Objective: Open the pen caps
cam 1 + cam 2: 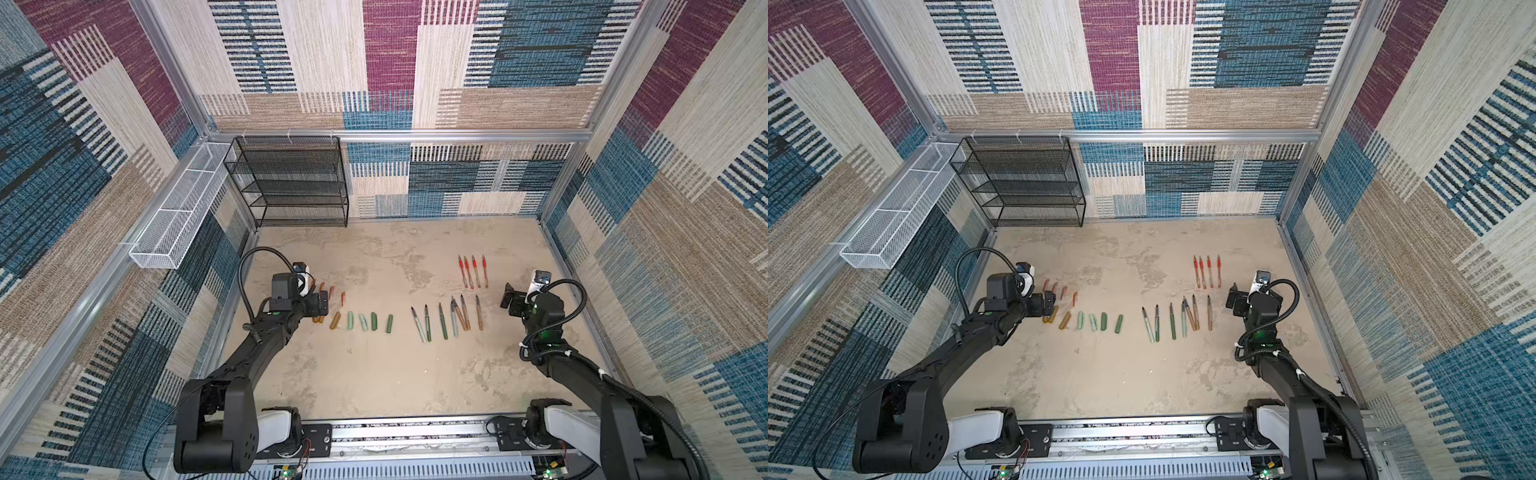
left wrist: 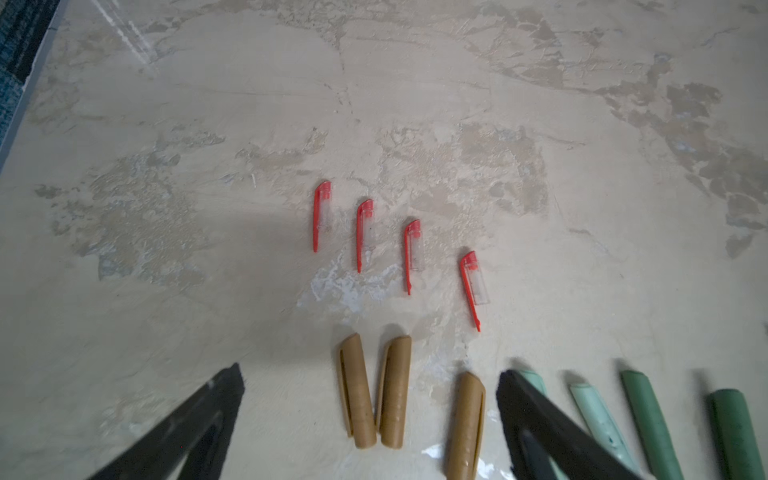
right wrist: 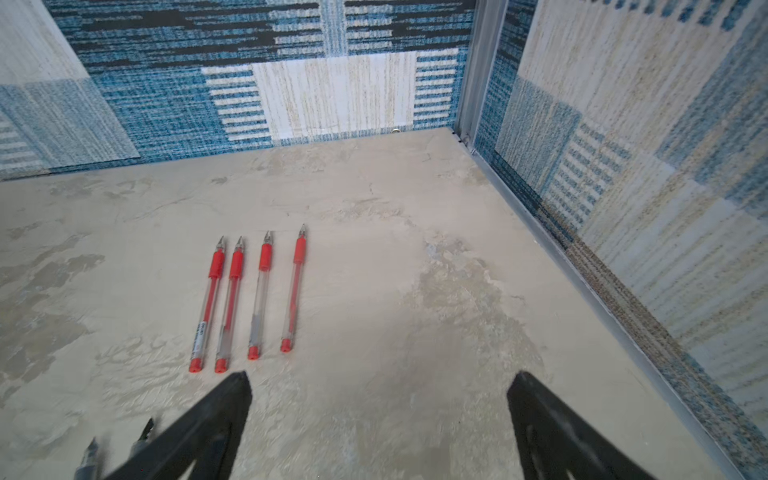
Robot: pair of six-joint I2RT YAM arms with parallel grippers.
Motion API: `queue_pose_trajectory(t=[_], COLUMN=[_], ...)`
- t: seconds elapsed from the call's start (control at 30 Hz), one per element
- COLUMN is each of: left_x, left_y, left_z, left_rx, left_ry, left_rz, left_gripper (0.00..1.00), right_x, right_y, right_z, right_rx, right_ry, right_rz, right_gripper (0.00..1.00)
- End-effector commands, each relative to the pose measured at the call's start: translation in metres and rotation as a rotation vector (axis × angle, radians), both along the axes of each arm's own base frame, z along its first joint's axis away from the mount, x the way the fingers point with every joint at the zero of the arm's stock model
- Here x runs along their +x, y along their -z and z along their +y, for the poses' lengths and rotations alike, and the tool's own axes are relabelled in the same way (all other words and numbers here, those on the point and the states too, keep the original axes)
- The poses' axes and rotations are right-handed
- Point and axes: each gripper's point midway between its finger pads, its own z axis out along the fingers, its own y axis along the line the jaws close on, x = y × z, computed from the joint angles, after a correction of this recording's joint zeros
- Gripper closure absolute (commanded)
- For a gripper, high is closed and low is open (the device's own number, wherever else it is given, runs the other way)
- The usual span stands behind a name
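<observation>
Left pincer (image 2: 372, 376), jaws apart, frames gold-bronze pen caps (image 2: 357, 395) on the desk (image 2: 415, 83). Right pincer (image 3: 380, 378), also apart, hovers near red pens (image 3: 249, 295).

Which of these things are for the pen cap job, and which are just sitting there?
For the job:
- red caps, lying loose
- gold-bronze caps
- green caps
- red pens, tips bare
- green and bronze markers, tips bare

Just sitting there:
- black mesh shelf
- white mesh basket
</observation>
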Motion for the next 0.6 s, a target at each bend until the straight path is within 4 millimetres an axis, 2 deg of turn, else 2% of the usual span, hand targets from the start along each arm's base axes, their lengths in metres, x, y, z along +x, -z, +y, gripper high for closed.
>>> queue_pose_trajectory(t=[0.0,0.1,0.17,0.27,0.37,0.43,0.47,0.53,0.57], left_x=[0.019,0.022,0.026,0.03,0.034,0.033,0.033,0.031,0.032], left_y=[-0.021,-0.017,-0.02,-0.019,-0.007,0.002,0.0,0.002,0.004], left_z=[-0.002,-0.001,-0.002,-0.002,0.0,0.002,0.004,0.008,0.01], left_rx=[0.025,0.07,0.104,0.076,0.084,0.088,0.095,0.109,0.111], left_ry=[0.038,0.064,0.087,0.065,0.049,0.037,0.021,-0.017,-0.028], left_rz=[-0.214,-0.293,-0.369,-0.374,-0.38,-0.406,-0.438,-0.411,-0.389], left_gripper=[0.01,0.01,0.01,0.01,0.01,0.01,0.01,0.01,0.01], right_x=[0.012,0.02,0.023,0.027,0.037,0.032,0.028,0.024,0.024], right_y=[-0.026,-0.017,-0.024,-0.029,-0.017,-0.012,-0.015,-0.015,-0.017], right_z=[0.012,0.011,0.012,0.016,0.03,0.044,0.044,0.028,0.028], right_rx=[0.027,0.031,0.012,0.019,0.007,-0.012,-0.012,0.006,0.005], right_ry=[-0.077,-0.068,-0.082,-0.107,-0.194,-0.277,-0.274,-0.176,-0.174], right_rz=[-0.178,-0.164,-0.208,-0.26,-0.234,-0.246,-0.273,-0.279,-0.286], right_gripper=[0.0,0.0,0.0,0.0,0.0,0.0,0.0,0.0,0.0])
